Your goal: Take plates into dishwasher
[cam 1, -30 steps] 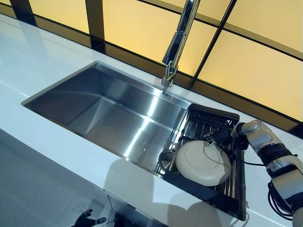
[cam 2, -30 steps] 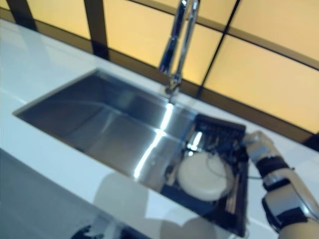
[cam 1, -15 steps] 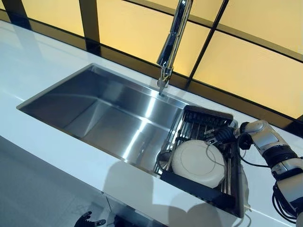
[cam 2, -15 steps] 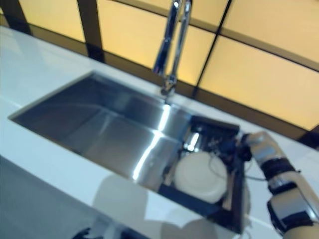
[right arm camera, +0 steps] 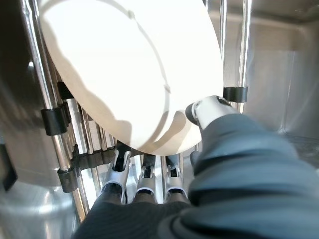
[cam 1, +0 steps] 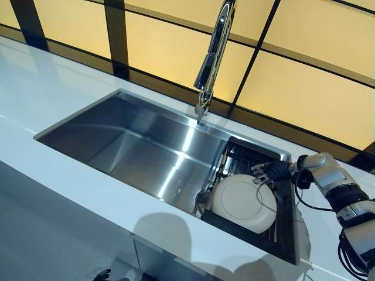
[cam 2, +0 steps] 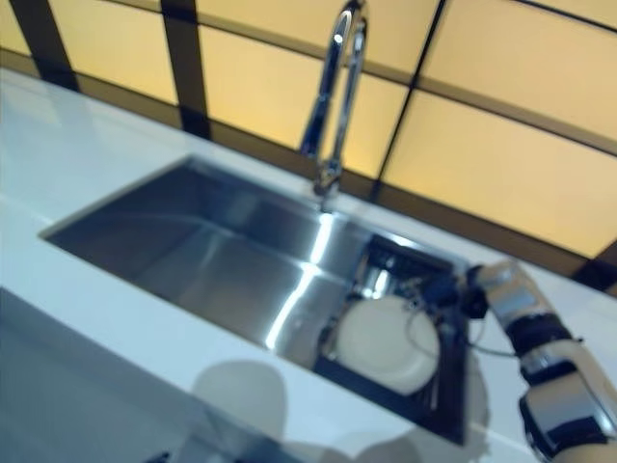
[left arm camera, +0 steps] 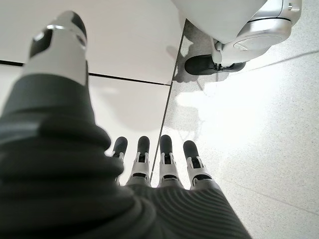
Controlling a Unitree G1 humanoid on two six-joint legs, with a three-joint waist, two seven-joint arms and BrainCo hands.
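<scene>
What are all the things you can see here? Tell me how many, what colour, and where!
Plate: one, white, lying face down in the rack at the right end of the sink.
Rack: one, black frame with metal bars, set in the sink's right end.
Sink: one, shiny steel, sunk into the counter.
Tap: one, shiny steel, behind the sink.
Counter: one, white, all around the sink.
Window panels: several, yellow with dark frames, behind the counter.
Right hand: silver and dark, open at the plate's far edge, fingers under, thumb on top.
Left hand: silver and dark, hanging low near the floor, fingers straight, holding nothing.
</scene>
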